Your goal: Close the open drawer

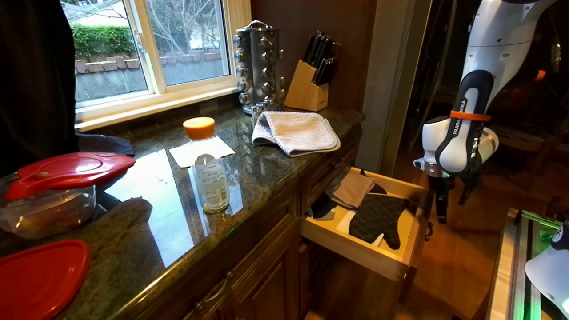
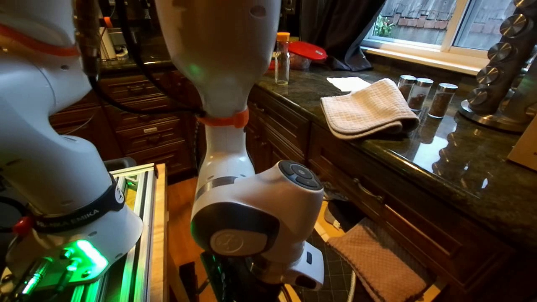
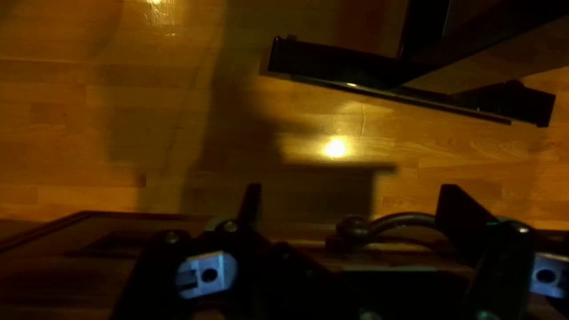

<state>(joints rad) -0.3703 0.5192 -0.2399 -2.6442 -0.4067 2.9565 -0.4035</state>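
The drawer (image 1: 355,249) stands pulled out under the counter, with pale wood sides and a dark front. It holds a dark quilted mitt (image 1: 378,218) and a pinkish cloth (image 1: 353,189). In an exterior view the arm hides much of it, but the cloth (image 2: 377,260) shows. My gripper (image 1: 452,206) points down at the outer side of the drawer front, near its top edge. In the wrist view the gripper (image 3: 351,189) is open, its fingers wide apart with nothing held. The curved drawer handle (image 3: 404,218) shows between and partly behind the fingers. I cannot tell if they touch it.
The stone counter (image 1: 271,191) above carries a folded towel (image 1: 295,133), a bottle (image 1: 211,182), a knife block (image 1: 306,89) and a spice rack (image 1: 260,66). The robot's base table (image 1: 504,266) stands across from the drawer. A dark stand foot (image 3: 346,64) is on the floor.
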